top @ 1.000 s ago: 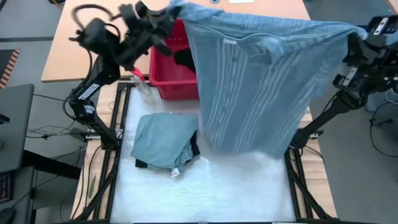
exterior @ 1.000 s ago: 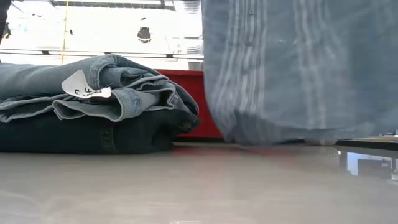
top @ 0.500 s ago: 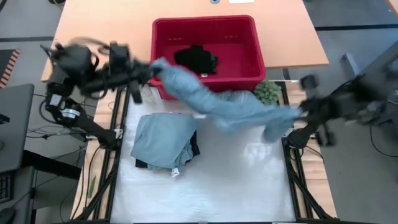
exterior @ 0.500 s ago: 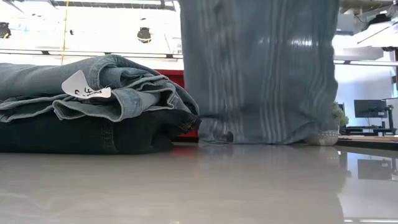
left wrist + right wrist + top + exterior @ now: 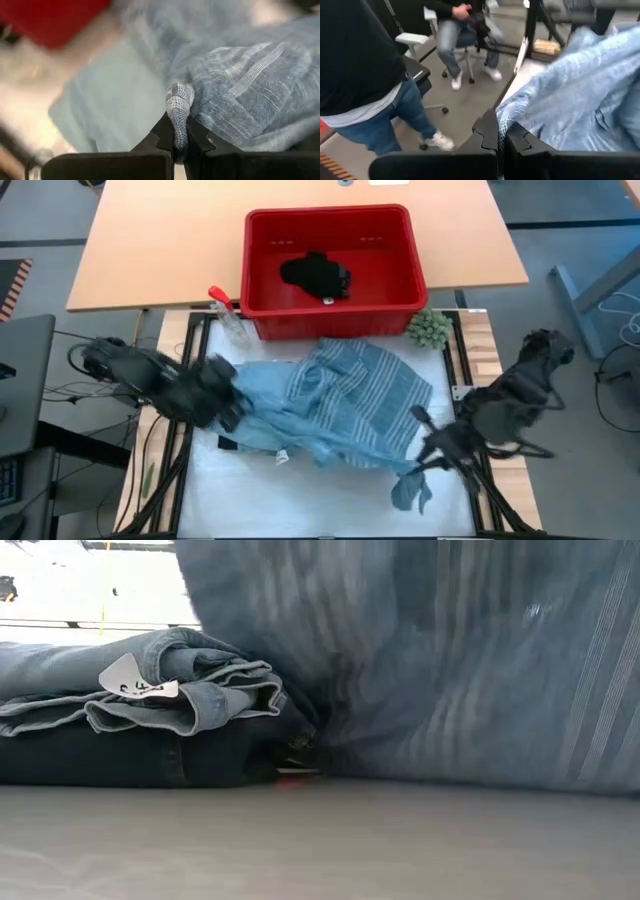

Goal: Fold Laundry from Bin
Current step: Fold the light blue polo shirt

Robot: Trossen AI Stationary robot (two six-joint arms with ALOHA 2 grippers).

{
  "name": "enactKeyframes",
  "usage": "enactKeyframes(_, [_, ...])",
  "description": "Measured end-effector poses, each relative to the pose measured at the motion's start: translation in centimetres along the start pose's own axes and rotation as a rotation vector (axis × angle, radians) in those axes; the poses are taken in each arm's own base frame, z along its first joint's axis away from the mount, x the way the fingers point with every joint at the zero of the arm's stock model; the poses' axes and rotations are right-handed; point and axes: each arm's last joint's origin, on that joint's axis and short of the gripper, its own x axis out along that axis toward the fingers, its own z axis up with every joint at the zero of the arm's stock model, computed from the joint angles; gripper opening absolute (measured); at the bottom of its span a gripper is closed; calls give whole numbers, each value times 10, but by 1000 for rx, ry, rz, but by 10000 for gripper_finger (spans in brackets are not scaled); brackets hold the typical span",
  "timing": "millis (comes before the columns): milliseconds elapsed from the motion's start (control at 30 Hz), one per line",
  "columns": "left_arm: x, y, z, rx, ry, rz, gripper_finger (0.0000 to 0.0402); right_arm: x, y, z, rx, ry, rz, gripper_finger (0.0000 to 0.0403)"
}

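Near the tabletop's front-right corner the right gripper [image 5: 425, 452] pinches the striped shirt [image 5: 350, 405]; at the left edge the left gripper [image 5: 225, 395] pinches it too. Spreading step; next, smoothing flat. Beyond, the bin [image 5: 335, 320].

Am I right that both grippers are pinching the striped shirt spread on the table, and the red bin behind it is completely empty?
Not quite. The bin is not empty: the high view shows a small black piece lying inside it. The rest holds: the left gripper and the right gripper are each shut on an edge of the striped shirt, which lies spread on the table.
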Motion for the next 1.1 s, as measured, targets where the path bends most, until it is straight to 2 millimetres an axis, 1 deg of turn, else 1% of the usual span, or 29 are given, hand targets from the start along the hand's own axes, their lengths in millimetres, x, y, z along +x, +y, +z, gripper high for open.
enactKeyframes(100, [48, -13, -40, -43, 91, 42, 0, 13, -12, -11, 69, 7, 41, 21])
enactKeyframes(167, [72, -15, -65, -55, 202, 21, 0, 23, -20, -24, 120, 15, 94, 21])
enactKeyframes(233, [91, -15, -87, -63, 307, 20, 0, 34, -30, -37, 177, 13, 150, 21])
enactKeyframes(300, [105, -14, -105, -79, 381, 40, 1, 45, -43, -50, 247, 30, 170, 21])
enactKeyframes(333, [109, -11, -112, -94, 407, 63, 3, 50, -49, -56, 282, 41, 171, 21])
enactKeyframes(433, [112, -8, -128, -71, 483, 79, 21, 63, -68, -73, 366, 99, 146, 22])
enactKeyframes(500, [110, -10, -134, -16, 531, 60, 44, 69, -80, -80, 379, 136, 124, 24])
enactKeyframes(600, [107, -12, -142, 54, 567, 35, 89, 80, -104, -87, 375, 174, 113, 26])
enactKeyframes(667, [105, -13, -146, 74, 571, 17, 123, 90, -121, -91, 393, 190, 124, 25])
enactKeyframes(733, [103, -20, -148, 69, 563, -50, 156, 100, -135, -97, 407, 212, 143, 23])
enactKeyframes(867, [102, -31, -148, 79, 514, -165, 214, 121, -151, -109, 406, 257, 191, 26])
enactKeyframes(900, [102, -34, -147, 67, 479, -194, 224, 127, -153, -113, 411, 269, 204, 27])
enactKeyframes(967, [102, -42, -142, 27, 350, -256, 238, 136, -159, -119, 413, 285, 221, 27])
enactKeyframes(1033, [101, -55, -133, -20, 142, -355, 243, 143, -163, -123, 417, 291, 239, 26])
enactKeyframes(1100, [99, -66, -121, -29, -62, -423, 243, 147, -166, -126, 427, 300, 245, 25])
